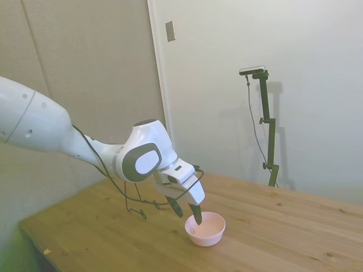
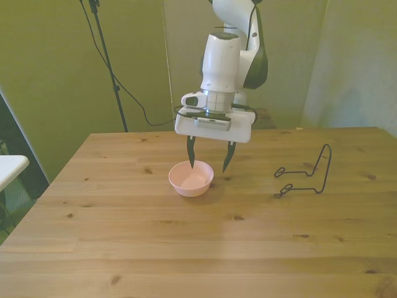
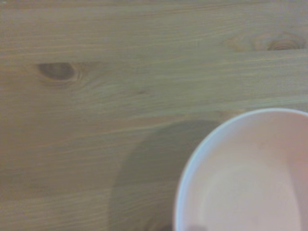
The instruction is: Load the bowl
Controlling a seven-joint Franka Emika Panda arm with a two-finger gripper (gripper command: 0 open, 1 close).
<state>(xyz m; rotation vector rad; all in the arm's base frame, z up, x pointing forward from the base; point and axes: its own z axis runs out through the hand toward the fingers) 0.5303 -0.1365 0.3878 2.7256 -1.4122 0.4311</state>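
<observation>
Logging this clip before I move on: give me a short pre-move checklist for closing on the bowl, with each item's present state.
1. Tool open: ok; the two dark fingers stand apart in the front view.
2. Bowl upright on the table: ok; its opening faces up and it looks empty.
3. Rim between the fingers: looks ok; one finger seems to be at or inside the rim, the other outside. Exact contact: cannot tell.
4. Bowl in the wrist view: ok, though only partly in frame.
5. Wire rack free to receive the bowl: ok; it stands apart toward the front view's right, with nothing on it.
6. Path from bowl to rack: ok; bare wood between them.
</observation>
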